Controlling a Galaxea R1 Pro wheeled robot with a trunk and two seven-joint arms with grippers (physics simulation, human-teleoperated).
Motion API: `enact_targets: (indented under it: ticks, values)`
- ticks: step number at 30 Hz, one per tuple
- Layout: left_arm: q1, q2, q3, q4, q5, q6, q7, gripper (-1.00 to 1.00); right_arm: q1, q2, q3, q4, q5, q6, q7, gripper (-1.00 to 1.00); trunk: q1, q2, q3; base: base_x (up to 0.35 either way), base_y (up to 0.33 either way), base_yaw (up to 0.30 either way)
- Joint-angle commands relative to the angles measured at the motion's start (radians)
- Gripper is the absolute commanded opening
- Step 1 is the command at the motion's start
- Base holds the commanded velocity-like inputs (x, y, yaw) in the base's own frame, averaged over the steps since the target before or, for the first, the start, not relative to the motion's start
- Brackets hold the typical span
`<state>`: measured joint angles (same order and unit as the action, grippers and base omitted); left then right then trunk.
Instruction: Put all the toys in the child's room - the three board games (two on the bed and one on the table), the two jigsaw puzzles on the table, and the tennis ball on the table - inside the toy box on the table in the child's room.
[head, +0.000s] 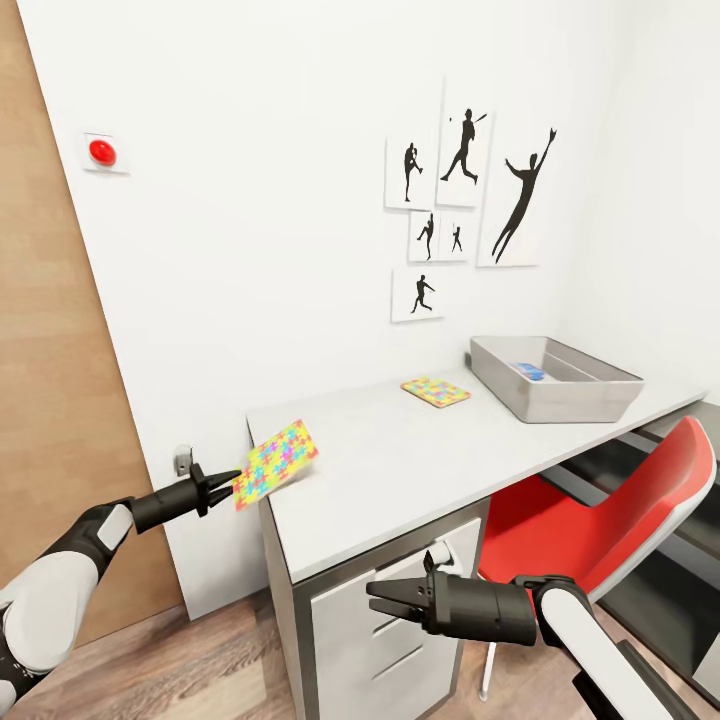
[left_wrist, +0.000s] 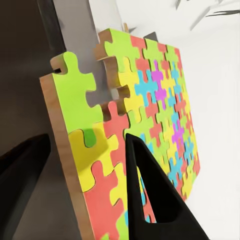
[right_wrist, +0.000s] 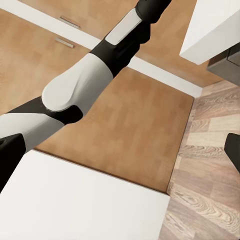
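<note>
My left gripper (head: 228, 485) is shut on the near edge of a multicoloured jigsaw puzzle (head: 276, 462), holding it tilted at the left end of the white table (head: 400, 470). Up close, the puzzle (left_wrist: 145, 125) stands between the two black fingers (left_wrist: 155, 200). A second jigsaw puzzle (head: 436, 391) lies flat on the table near the wall. The grey toy box (head: 600, 395) stands at the table's far right with a blue board game (head: 530, 371) inside. My right gripper (head: 385, 598) hovers open and empty in front of the drawers. Tennis ball and bed are out of view.
White drawers (head: 350, 640) sit under the table's near end. A red chair (head: 600, 520) is tucked in at the right, close to my right arm. A wooden door (head: 40, 350) lies left; silhouette posters (head: 465, 200) hang on the wall.
</note>
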<state>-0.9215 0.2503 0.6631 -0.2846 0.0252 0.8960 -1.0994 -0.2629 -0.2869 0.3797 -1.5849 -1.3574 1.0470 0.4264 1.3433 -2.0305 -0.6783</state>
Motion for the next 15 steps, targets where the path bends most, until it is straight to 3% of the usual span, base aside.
enact_targets:
  ticks: [1,15]
  values:
    - [0.0,0.0,-0.005,0.0,-0.008,0.001,0.0,-1.0,-0.001,-0.001,0.001,0.0,0.009,0.0,0.01,1.0,0.0,0.0,-0.001,0.0,0.0,0.0]
    - [0.0,0.0,-0.005,0.001,-0.01,-0.005,-0.002,-1.0,-0.001,-0.001,0.001,0.0,0.009,0.0,0.009,1.0,-0.046,0.084,0.036,0.0,0.0,0.0]
